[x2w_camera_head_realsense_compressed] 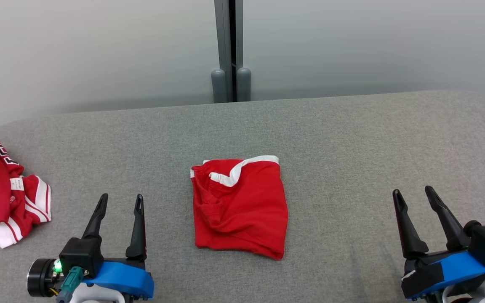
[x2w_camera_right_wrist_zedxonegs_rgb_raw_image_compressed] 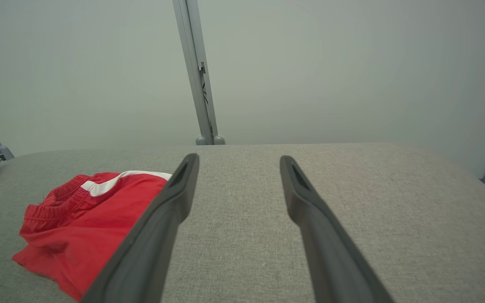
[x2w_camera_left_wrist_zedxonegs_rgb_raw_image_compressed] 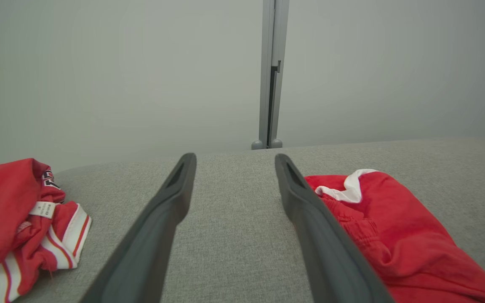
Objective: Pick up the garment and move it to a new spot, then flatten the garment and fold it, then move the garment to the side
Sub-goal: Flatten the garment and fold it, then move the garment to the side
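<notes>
Two pairs of jaws, mine, both wide apart, empty, low at either side. Garment, red shorts with white trim, lies mid-worktop between them; looks already folded. I judge it light, limp, not slippery; layers likely slide apart if I lift one corner. Best pinch all layers at left and right edges together. Second red-white heap far left, well apart.

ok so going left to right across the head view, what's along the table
crumpled red and white garment → left gripper, fingers open → folded red shorts → right gripper, fingers open
</notes>
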### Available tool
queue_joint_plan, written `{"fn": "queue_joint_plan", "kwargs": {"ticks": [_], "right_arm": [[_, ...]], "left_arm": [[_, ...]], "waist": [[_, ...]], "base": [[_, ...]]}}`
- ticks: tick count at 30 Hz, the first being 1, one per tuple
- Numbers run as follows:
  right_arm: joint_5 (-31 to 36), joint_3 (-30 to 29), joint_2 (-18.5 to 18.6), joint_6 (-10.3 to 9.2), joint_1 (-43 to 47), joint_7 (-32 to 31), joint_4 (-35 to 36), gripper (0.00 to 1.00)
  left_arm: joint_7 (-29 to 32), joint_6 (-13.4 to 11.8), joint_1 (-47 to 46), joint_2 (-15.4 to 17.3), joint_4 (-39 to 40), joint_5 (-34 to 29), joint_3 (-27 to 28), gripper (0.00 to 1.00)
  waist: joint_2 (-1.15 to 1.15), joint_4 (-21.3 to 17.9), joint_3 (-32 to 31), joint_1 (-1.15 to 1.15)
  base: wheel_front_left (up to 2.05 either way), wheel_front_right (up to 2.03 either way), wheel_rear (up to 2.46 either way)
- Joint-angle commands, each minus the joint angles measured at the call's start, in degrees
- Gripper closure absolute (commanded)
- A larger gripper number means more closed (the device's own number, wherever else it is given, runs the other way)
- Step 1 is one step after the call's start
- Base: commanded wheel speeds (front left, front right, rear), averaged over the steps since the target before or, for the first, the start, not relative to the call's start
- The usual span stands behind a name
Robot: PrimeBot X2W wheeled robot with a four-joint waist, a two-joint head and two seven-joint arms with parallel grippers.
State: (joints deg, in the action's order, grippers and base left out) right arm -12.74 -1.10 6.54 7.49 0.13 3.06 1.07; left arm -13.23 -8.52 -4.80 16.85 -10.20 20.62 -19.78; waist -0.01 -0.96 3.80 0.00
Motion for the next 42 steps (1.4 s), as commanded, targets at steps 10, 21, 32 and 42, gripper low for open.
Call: {"fn": "queue_joint_plan", "kwargs": {"ticks": [10,21,32,42], "right_arm": [[0.5,-0.1,-0.4,0.0,1.0,-0.7,1.1,0.0],[-1.1,2.0,0.8,0.0,-4.6,-1.5,-2.9,0.0],[-4.2,12.1,-0.6,0.0,-12.6,-0.2,-16.2,0.0],[-5.8,15.6,-1.6,0.0,-16.4,-4.5,-29.2,0.52]], "left_arm": [[-0.7,-0.5,0.1,0.3,0.2,0.5,-0.2,0.0],[-1.3,0.1,-5.2,-0.3,1.7,-0.7,-0.5,0.0],[-2.0,1.1,-10.0,-2.5,1.0,-2.2,0.1,0.0],[-2.0,2.4,-9.6,-4.9,3.0,-4.5,2.9,0.0]], "waist": [[0.01,0.1,-0.1,0.0],[0.01,3.3,6.9,0.0],[0.01,8.1,11.9,0.0],[0.01,10.5,13.0,0.0]], "base": [[0.0,0.0,0.0],[0.0,0.0,0.0],[0.0,0.0,0.0],[0.0,0.0,0.0]]}}
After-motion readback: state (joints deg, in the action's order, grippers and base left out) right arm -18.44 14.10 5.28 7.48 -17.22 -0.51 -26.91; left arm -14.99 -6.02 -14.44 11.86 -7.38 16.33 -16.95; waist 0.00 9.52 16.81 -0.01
